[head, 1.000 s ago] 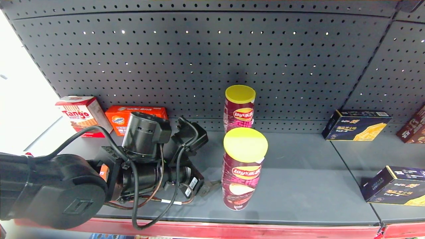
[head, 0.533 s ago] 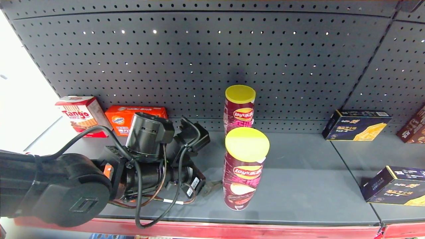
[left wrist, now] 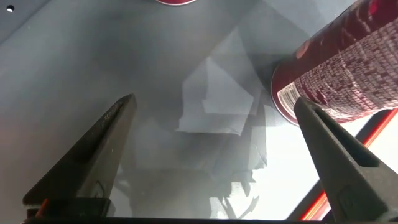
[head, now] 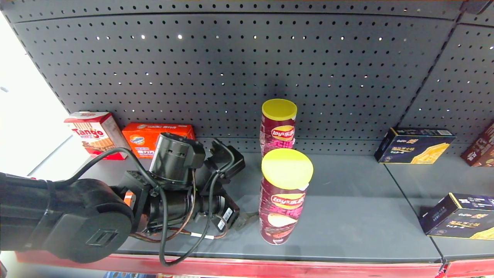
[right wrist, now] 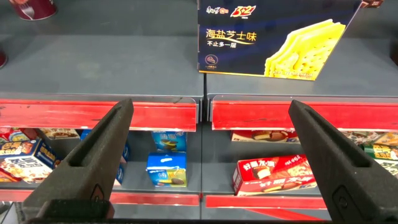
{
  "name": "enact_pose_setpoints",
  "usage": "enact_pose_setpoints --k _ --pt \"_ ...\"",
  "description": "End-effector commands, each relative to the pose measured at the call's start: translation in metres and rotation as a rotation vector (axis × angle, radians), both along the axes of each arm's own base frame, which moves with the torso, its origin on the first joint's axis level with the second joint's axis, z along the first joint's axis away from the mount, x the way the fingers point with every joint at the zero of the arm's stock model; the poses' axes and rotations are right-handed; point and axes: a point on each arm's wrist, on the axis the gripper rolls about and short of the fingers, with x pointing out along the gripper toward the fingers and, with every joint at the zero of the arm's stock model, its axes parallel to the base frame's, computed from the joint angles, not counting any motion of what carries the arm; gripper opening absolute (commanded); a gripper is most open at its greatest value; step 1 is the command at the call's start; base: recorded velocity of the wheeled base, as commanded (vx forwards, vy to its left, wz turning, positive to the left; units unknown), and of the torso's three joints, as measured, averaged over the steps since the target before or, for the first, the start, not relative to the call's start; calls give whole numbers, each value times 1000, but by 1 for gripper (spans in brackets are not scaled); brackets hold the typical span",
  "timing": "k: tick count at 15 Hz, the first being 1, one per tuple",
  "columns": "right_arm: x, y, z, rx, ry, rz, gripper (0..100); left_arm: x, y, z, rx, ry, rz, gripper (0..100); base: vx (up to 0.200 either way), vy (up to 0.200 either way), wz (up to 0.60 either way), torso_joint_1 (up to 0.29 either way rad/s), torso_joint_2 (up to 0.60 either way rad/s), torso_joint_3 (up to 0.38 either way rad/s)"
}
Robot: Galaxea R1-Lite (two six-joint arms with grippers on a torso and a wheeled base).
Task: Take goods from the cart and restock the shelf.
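Two dark red chip cans with yellow lids stand upright on the grey shelf [head: 347,216], one behind the other. The front can [head: 283,197] is near the shelf's edge and the back can [head: 278,123] is by the pegboard wall. My left gripper [head: 247,219] lies low over the shelf just left of the front can's base. In the left wrist view this gripper [left wrist: 214,102] is open and holds nothing, and the front can [left wrist: 348,81] stands beside one finger. My right gripper [right wrist: 210,106] is open and empty, facing a shelf edge.
A red and white wafer box [head: 96,133] and an orange box [head: 154,137] stand at the back left. Dark blue cracker boxes [head: 417,144] [head: 459,216] sit on the right; one such box [right wrist: 273,37] faces the right gripper. The shelf's red front lip [head: 270,266] runs below.
My left arm's wrist has shifted slightly to the right. The front can's top has moved a touch to the right. The back can has not moved.
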Motion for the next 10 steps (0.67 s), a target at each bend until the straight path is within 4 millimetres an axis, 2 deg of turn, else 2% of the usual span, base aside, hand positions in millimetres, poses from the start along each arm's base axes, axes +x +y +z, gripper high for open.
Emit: enact_pose_setpoints --k 1,10 --pt "0 0 0 0 1 0 100 1 -1 0 -3 -2 -2 100 0 0 0 0 0 0" --pt "0 0 0 0 1 0 100 0 0 1 -5 -6 -2 100 0 0 0 0 0 0"
